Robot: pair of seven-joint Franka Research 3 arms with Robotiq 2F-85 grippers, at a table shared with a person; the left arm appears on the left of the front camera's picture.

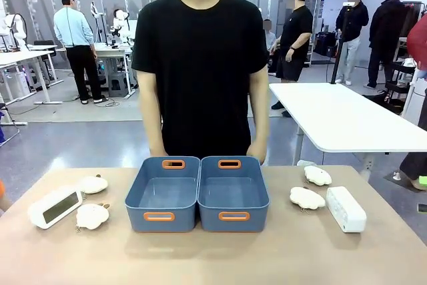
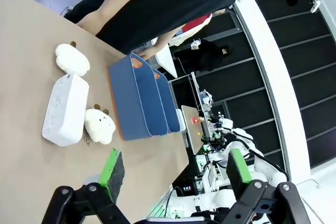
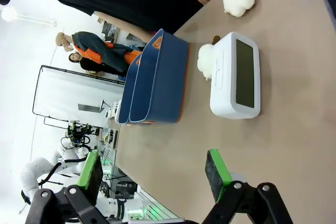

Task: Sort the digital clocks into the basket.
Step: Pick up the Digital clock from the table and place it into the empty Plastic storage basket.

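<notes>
Blue plastic sits at the middle of the tan table (image 1: 213, 258). Two matching bins stand side by side, the left bin (image 1: 183, 222) and the right bin (image 1: 257, 219), with their long walls touching. Each has orange-rimmed handle slots at its 12 and 6 o'clock ends. Which of the two is the sorting basket cannot be told.

Both digital clocks lie on the tabletop outside the bins. The left clock (image 1: 55, 207) is at 9 o'clock from the bins, well apart from them, with its grey-green screen turned up toward 6 o'clock. One plush sheep (image 1: 92, 216) lies just beside it on the bin side, and a second sheep (image 1: 93, 183) lies near it toward 12 o'clock.

The right clock (image 1: 345, 209) is at 3 o'clock from the bins. In the front view its dotted upper face shows; in the right wrist view its screen shows. A third sheep (image 1: 307, 197) lies between it and the right bin, just beside the clock. A fourth sheep (image 1: 317, 175) lies near them toward 12 o'clock.

A person in a black T-shirt (image 1: 200, 65) stands at 12 o'clock, with hands down at the table's far edge behind the bins.

The left gripper (image 2: 174, 172) hangs above the table with its green pads wide apart and nothing between them. The right gripper (image 3: 154, 171) is likewise spread, with nothing in its grasp.
</notes>
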